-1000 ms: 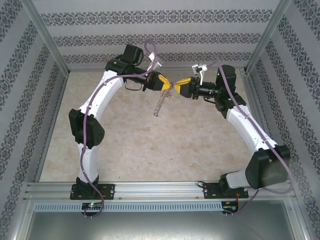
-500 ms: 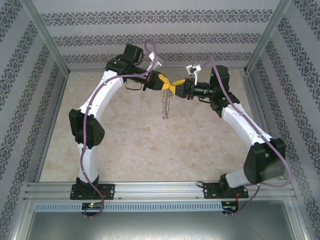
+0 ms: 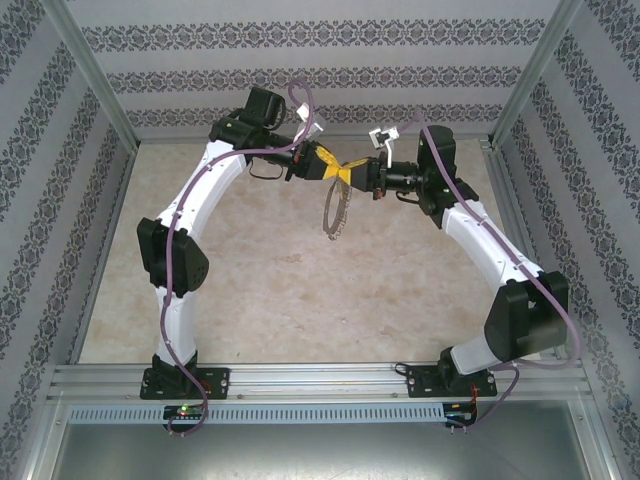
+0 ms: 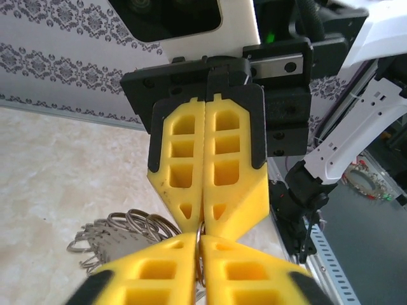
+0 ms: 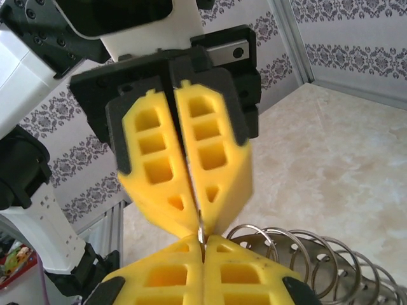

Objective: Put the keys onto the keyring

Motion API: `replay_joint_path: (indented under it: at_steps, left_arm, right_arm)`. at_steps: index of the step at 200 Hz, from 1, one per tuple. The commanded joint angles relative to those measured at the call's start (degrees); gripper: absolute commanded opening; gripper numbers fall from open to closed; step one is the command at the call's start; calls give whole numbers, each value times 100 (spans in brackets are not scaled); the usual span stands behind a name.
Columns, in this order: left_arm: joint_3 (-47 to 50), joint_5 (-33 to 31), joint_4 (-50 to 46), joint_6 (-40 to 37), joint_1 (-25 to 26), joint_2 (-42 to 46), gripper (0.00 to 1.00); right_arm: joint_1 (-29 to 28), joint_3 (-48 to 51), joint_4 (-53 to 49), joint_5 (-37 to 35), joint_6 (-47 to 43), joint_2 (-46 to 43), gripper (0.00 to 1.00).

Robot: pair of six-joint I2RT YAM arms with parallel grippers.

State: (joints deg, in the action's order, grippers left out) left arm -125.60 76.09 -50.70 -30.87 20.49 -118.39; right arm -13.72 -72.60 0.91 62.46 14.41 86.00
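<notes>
High over the far middle of the table my left gripper (image 3: pixel 337 170) and right gripper (image 3: pixel 353 175) meet tip to tip. The left is opening around, and the right pinches, the thin rim of the keyring (image 3: pixel 334 210), a silvery hoop that hangs below them, fringed with small metal loops. In the left wrist view the rim (image 4: pixel 200 244) runs edge-on through the narrow slit of my left gripper (image 4: pixel 198 240), with the right gripper (image 4: pixel 203 219) shut just above it and the loops (image 4: pixel 121 227) to the left. In the right wrist view my right gripper (image 5: pixel 202 241) is shut on the rim, with loops (image 5: pixel 305 254) fanning right. The keys are hidden.
The beige marbled tabletop (image 3: pixel 260 290) lies well beneath the ring. Patterned walls (image 3: pixel 300 80) close the back and sides, with metal posts (image 3: pixel 95 75) at the corners. An aluminium rail (image 3: pixel 320 380) carries both arm bases along the near edge.
My right gripper has moved left up to the left gripper's tips and shut on the ring's rim. The ring has swung from a slant to hanging under the two grippers.
</notes>
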Motion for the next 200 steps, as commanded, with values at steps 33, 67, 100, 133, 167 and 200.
replay_joint_path:
  at_steps: [33,67,100,133,167,200]
  left_arm:
    - [-219,147,-753,-606,-469,516,42]
    - [-204,-129,-1089,-862,-520,596,44]
    - [-190,-193,-1292,-1027,-528,520,45]
    - [-169,-172,-1668,-1343,-521,399,42]
    - [29,-92,-1841,-1543,-517,360,38]
    - [275,-2,-1780,-1571,-468,339,37]
  right_arm:
    - [-59,-2955,-5142,-585,-3472,890,0]
    - [-396,-4723,-7331,-1559,-4773,1733,0]
    - [-843,-6751,-8944,-2664,-5362,2849,0]
    - [-1078,-7960,-9644,-3149,-5622,3473,0]
    - [-1195,-7914,-9680,-3162,-5768,3435,0]
    - [-1205,-7818,-9651,-3131,-5768,3423,0]
